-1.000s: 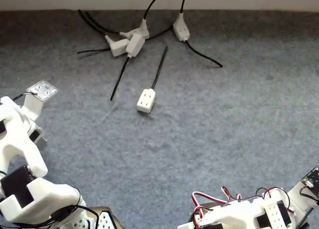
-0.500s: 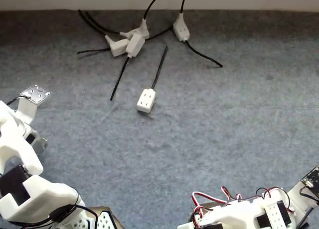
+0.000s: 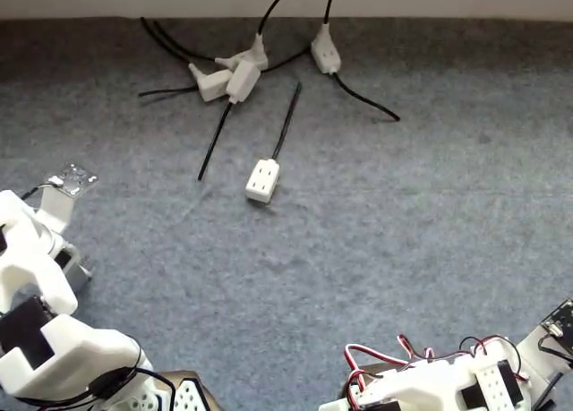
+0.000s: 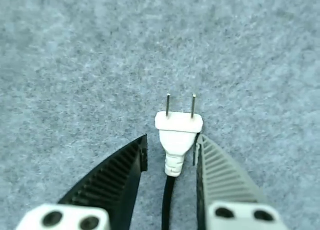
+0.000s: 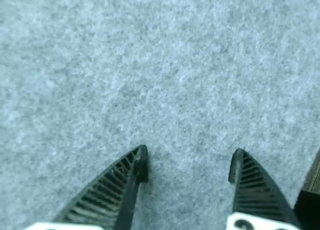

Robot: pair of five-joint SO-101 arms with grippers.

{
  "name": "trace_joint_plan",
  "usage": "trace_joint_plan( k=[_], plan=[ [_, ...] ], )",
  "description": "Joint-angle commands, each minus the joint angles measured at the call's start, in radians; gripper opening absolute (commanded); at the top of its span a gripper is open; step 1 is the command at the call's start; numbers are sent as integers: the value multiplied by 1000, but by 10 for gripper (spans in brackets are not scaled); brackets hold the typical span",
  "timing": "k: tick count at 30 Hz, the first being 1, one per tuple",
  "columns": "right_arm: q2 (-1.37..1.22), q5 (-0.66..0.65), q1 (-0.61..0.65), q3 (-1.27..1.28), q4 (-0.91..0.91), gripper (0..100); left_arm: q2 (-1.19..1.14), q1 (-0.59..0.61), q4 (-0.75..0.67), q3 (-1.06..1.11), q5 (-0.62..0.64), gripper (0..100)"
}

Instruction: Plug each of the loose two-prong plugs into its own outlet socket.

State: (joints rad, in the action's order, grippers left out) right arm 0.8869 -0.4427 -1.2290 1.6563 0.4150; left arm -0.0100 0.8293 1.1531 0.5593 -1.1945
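right jaws: spread apart | dark, ribbed | over grey carpet (image 5: 160, 64)

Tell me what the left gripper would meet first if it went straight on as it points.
The white two-prong plug, lying between the left gripper's open fingers with its prongs pointing away. Past it is grey carpet. Its height above the plug is unclear.

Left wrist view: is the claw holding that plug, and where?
Not gripped: the plug sits between the open fingers of the left claw, a gap beside one finger.
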Motion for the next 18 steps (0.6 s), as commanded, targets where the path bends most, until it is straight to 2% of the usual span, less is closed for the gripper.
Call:
trace_joint_plan(
  k=[1,7,13,18],
  plan=[
    [-1,-21,-13,70,5,273,5,4,-12,-2,0,161],
    [-1,-21,-16,70,5,273,4,-2,-12,4,-2,159],
    [-1,-21,-16,70,5,273,1,-19,-11,5,-2,34],
    [-1,-21,-18,70,5,273,-87,-44,-6,1,-2,28]
  ],
)
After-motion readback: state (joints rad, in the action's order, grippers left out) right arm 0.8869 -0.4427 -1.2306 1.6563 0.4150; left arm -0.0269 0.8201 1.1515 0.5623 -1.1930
